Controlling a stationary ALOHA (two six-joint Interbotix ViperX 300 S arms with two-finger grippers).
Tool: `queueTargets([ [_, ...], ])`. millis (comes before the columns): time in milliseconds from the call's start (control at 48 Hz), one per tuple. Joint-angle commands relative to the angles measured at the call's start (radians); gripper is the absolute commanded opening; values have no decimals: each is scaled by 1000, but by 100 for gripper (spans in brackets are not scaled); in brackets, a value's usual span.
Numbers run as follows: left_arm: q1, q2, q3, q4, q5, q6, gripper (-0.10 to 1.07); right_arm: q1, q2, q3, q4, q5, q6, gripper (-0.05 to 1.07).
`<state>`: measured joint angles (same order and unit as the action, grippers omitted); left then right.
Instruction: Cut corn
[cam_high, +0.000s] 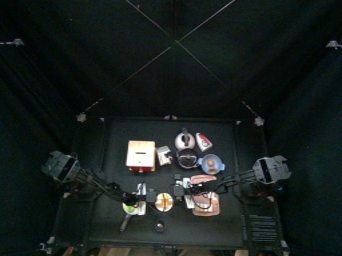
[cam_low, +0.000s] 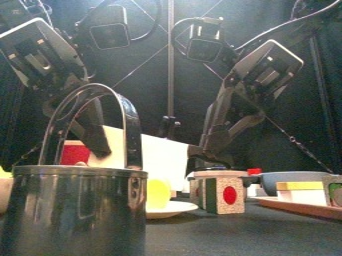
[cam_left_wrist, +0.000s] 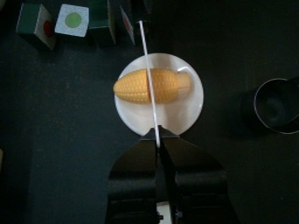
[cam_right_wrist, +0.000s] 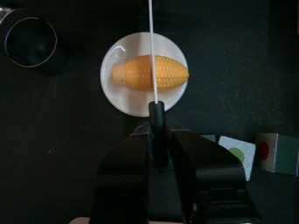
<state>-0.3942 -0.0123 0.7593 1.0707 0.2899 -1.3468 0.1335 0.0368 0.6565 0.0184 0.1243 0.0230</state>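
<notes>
A yellow corn cob (cam_left_wrist: 152, 86) lies on a small white plate (cam_left_wrist: 187, 109); both also show in the right wrist view, the corn (cam_right_wrist: 156, 73) on the plate (cam_right_wrist: 117, 83). My left gripper (cam_left_wrist: 158, 137) is shut on a knife with a dark handle, whose thin blade (cam_left_wrist: 143, 52) runs edge-on across the middle of the corn. My right gripper (cam_right_wrist: 153, 111) is shut on the dark handle of the same knife. I cannot tell whether the blade touches the corn. In the top view the plate (cam_high: 164, 202) sits near the table's front between both arms.
A metal pot (cam_low: 80, 205) with an upright handle stands at the front left, close to the plate (cam_low: 167, 208). Small picture blocks (cam_low: 221, 192) stand to the right of the plate. A tan box (cam_high: 139, 152) and several toys sit further back.
</notes>
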Motion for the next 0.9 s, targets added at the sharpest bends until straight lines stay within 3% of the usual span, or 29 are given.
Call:
queueTargets([
  [0,-2,6,-9,0,-2,-2,34,-5,-15,-20,3,-6,0,51],
  [875,-2,61,-5,-2,-9,-2,34,0,21,-26,17,-11,0,51],
])
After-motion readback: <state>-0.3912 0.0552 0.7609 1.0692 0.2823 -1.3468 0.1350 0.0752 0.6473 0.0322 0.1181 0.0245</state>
